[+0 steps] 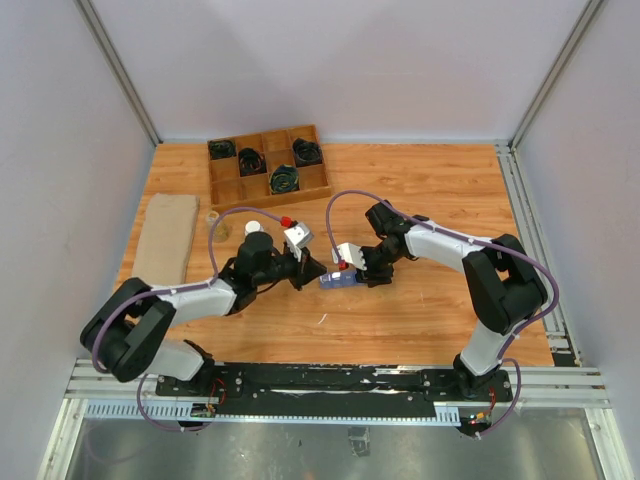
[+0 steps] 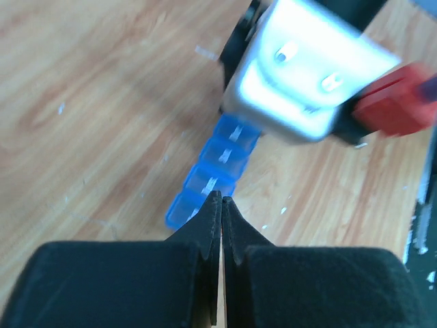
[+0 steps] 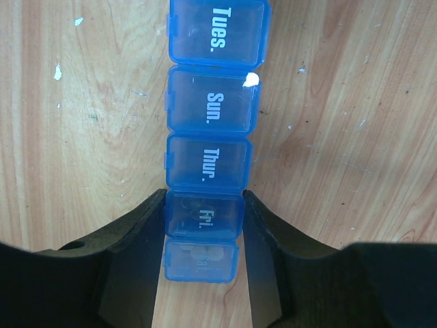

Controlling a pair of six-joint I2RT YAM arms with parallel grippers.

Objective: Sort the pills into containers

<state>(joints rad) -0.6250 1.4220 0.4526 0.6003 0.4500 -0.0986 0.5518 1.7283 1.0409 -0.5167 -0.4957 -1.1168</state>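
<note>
The blue pill organizer (image 3: 208, 109) lies on the table with its lids shut, labelled Tues., Sun., Thur. and Fri. My right gripper (image 3: 203, 199) is closed on the sides of the Fri. compartment. Pale round pills (image 3: 205, 255) show through the end compartment between the jaws. A tiny white piece (image 3: 251, 79) lies on the Sun. lid's edge. My left gripper (image 2: 222, 198) is shut and empty, with its tip at the organizer's (image 2: 208, 174) near end. In the top view both grippers, left (image 1: 308, 268) and right (image 1: 348, 272), meet at the organizer (image 1: 336, 281). A small clear vial (image 1: 213, 217) stands far left; its contents are too small to tell.
A wooden grid tray (image 1: 268, 165) with black coils sits at the back. A tan cloth (image 1: 165, 236) lies at the left. A white-capped bottle (image 1: 253, 229) stands by the left arm. The right wrist's housing (image 2: 300, 82) hangs just past the organizer in the left wrist view.
</note>
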